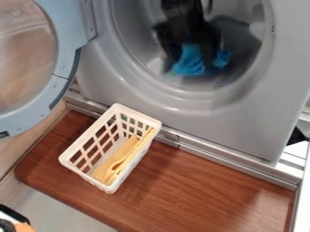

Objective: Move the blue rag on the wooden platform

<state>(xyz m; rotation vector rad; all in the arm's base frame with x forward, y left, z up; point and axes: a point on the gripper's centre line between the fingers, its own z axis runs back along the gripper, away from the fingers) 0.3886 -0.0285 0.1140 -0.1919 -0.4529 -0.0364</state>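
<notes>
The black gripper [192, 41] hangs inside the round opening of the washing machine, near the top of the camera view. Directly under and against it is the blue rag [190, 62], bunched up, with a smaller blue patch to the right by the drum's lower rim. The gripper's dark body hides part of the cloth, and its hold on the rag is unclear. Below the machine lies the reddish-brown wooden platform [209, 190], lower than the drum opening.
A white slatted basket [88, 178] holding a yellow cloth [116, 161] stands on the platform's left half. The grey washing machine [242, 131] borders the platform's upper side. Its round door [63, 68] is swung out at upper left.
</notes>
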